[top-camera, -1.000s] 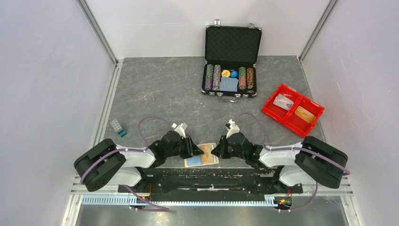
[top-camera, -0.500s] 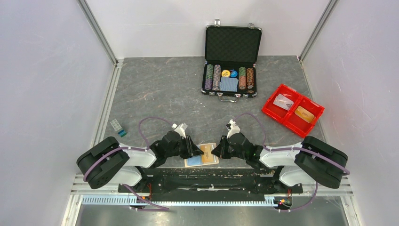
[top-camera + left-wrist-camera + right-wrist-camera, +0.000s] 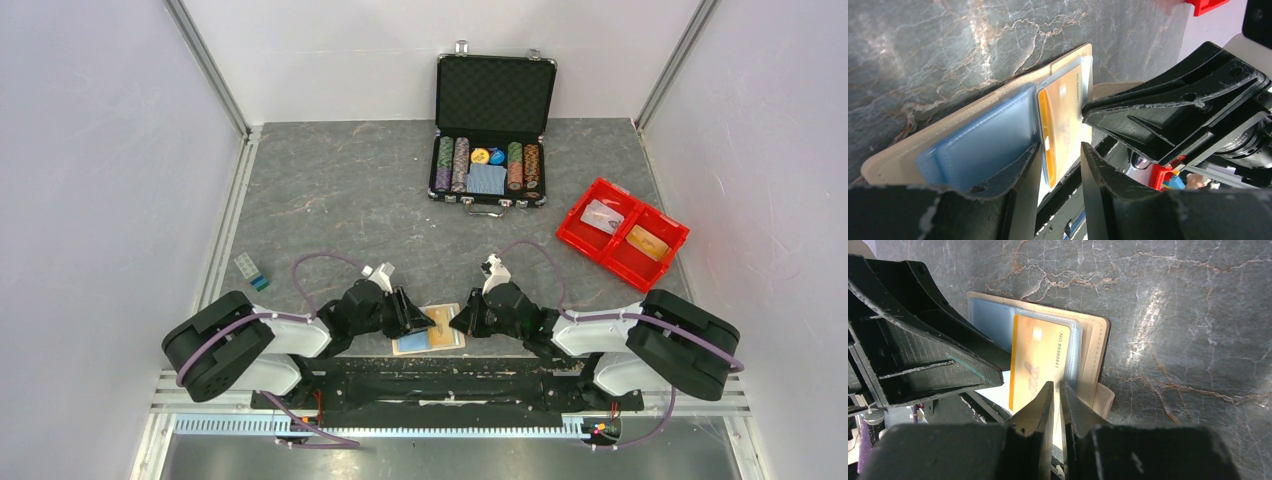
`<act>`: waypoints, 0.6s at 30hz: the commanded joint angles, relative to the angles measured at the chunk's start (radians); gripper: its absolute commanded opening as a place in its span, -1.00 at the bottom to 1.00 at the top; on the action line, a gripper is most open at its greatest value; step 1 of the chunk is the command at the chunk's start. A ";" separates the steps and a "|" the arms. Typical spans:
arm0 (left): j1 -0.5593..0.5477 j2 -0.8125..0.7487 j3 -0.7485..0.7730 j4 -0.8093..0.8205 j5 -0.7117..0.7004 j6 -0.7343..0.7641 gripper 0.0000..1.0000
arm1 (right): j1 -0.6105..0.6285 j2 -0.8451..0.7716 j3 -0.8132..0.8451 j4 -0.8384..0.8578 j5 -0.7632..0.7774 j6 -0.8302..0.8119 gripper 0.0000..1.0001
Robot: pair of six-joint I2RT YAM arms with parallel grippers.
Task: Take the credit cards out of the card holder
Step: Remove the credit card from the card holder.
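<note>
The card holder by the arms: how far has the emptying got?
In hand: the card holder is spread open, the left tool open over its blue sleeve, the right tool pinched on the orange card. Left: that card still sits in its sleeve and must slide free.

Your right end effector [image 3: 1057, 386] pinches the edge of the orange-yellow card [image 3: 1040, 357], which lies in the open card holder [image 3: 1096, 357] on the table [image 3: 1173, 315].

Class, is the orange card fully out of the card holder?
No, the orange card sits inside a clear sleeve of the open card holder.
</note>
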 commanded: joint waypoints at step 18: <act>-0.005 0.135 -0.062 0.258 -0.008 -0.191 -0.84 | 0.008 -0.005 -0.033 -0.044 -0.005 0.006 -0.78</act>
